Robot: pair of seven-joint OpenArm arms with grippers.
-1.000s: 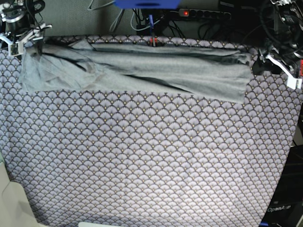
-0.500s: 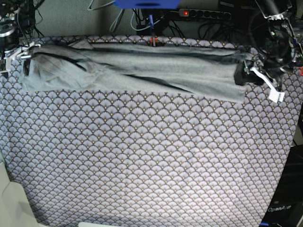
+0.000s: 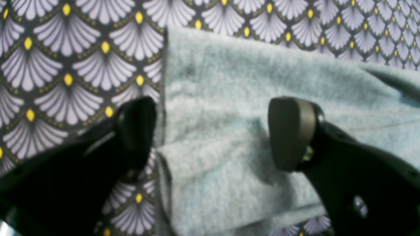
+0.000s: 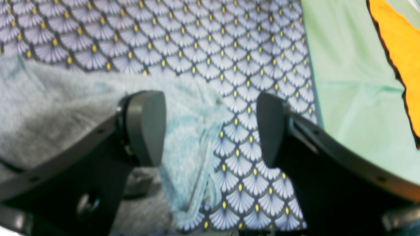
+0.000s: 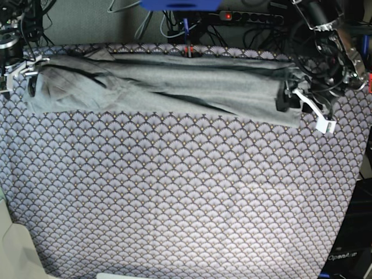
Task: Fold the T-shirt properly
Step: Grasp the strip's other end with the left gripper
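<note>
The grey T-shirt (image 5: 174,87) lies as a long, creased band along the far side of the purple fan-patterned tablecloth (image 5: 186,197). My left gripper (image 5: 300,108) is at its right end. In the left wrist view this gripper (image 3: 213,131) is open and straddles the shirt's (image 3: 236,98) layered edge, one finger (image 3: 137,127) over the cloth, the other (image 3: 288,134) over the fabric. My right gripper (image 5: 24,72) is at the shirt's left end. It (image 4: 208,127) is open too, with the shirt's (image 4: 49,105) rumpled edge lying between its fingers.
Behind the table run cables, a power strip (image 5: 250,17) with a red light, and a blue object (image 5: 180,4). The table's edge is close beside each gripper. A pale green surface (image 4: 344,98) and an orange patch (image 4: 403,65) lie beyond the cloth's edge.
My left gripper has come in from the table's right edge and down over the shirt's right end. My right gripper has moved level at the shirt's left end. The shirt has barely shifted.
</note>
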